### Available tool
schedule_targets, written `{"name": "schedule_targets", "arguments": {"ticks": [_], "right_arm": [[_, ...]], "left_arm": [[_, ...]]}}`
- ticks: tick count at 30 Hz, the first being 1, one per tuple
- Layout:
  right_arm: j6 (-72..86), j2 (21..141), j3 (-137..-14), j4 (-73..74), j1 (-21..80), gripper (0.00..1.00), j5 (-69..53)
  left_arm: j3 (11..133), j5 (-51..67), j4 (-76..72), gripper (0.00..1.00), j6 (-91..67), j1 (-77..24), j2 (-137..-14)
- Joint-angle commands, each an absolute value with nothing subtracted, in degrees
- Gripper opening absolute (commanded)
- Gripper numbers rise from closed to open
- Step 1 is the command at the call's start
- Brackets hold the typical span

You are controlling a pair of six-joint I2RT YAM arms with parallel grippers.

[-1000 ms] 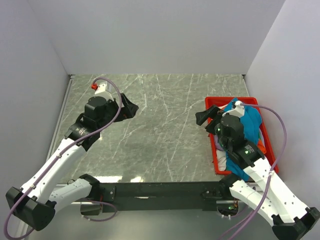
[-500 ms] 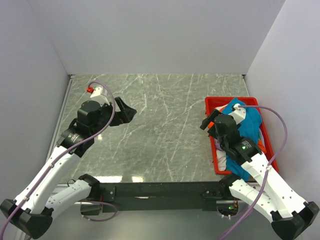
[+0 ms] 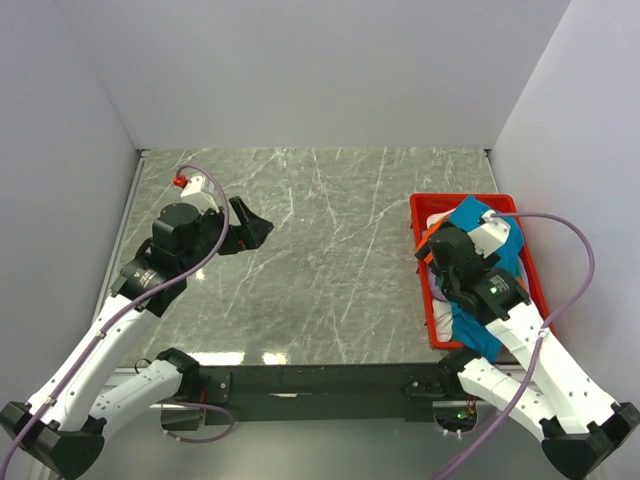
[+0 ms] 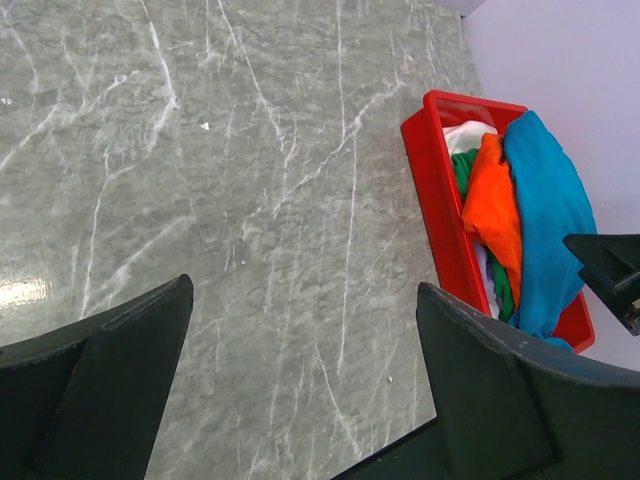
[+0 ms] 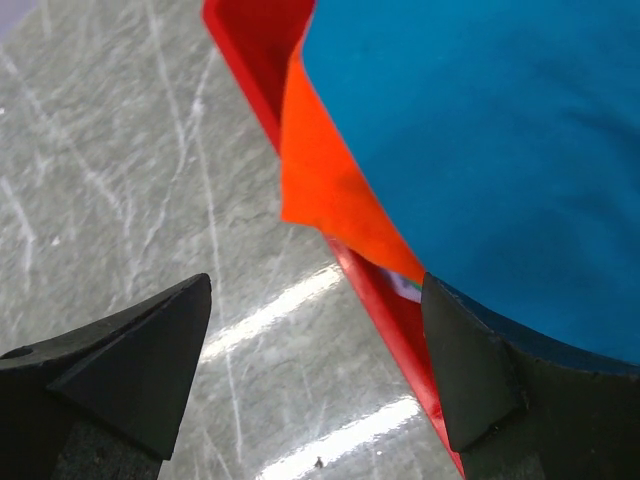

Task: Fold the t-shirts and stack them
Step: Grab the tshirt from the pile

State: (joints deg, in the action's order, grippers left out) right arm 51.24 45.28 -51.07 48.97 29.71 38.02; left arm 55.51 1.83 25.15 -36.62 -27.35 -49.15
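The t-shirts lie crumpled in a red bin (image 3: pixel 414 205) at the table's right. A teal-blue shirt (image 3: pixel 472 214) is on top, over an orange one (image 4: pixel 495 212), a green one (image 4: pixel 464 172) and a white one (image 4: pixel 463 135). My right gripper (image 3: pixel 433 252) is open and empty, low over the bin's left rim. In the right wrist view (image 5: pixel 315 370) it straddles the rim (image 5: pixel 392 312), one finger over the table, the other by the teal shirt (image 5: pixel 480 130) and orange cloth (image 5: pixel 330 190). My left gripper (image 3: pixel 256 228) is open and empty above the table's left part, and shows in its own view (image 4: pixel 305 370).
The grey marble table top (image 3: pixel 330 250) stretches between the arms. White walls close the back and both sides. The bin stands close to the right wall. A black bar (image 3: pixel 320 380) runs along the near edge.
My right gripper has swung right and down from beside the bin to over its left rim. My left arm drew back slightly to the left and then stayed.
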Motion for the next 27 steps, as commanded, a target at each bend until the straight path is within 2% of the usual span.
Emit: {"name": "schedule_targets", "arguments": {"ticks": [1,8,12,19,23,26,27], "right_arm": [[54.8,46.8,-54.5,55.4,29.1,0.91,44.9],[49.8,52.7,-57.1,55.4,20.6,0.91,41.2],[46.7,54.1,-56.4,51.0,12.3,0.90,38.6],[45.6,59.0,-53.2,45.1,7.6,0.87,35.5],[45.7,61.3,-51.5,43.0,6.8,0.81,35.3],[44.9,61.1,-51.2,41.6,6.2,0.68,34.7],[44.7,61.0,-51.1,41.1,6.1,0.59,34.2]], "left_arm": [[54.9,3.5,24.3,1.00,-35.7,-27.4,-49.5],[53.9,3.9,23.6,0.99,-35.7,-27.4,-50.1],[53.8,3.7,23.6,0.99,-35.2,-27.4,-50.0],[53.7,4.5,23.7,0.99,-35.2,-27.4,-50.4],[53.8,4.4,24.0,0.99,-35.1,-27.4,-50.4],[53.7,4.2,24.1,0.99,-35.1,-27.4,-50.8],[53.8,4.2,24.1,0.99,-35.1,-27.4,-50.9]]}}
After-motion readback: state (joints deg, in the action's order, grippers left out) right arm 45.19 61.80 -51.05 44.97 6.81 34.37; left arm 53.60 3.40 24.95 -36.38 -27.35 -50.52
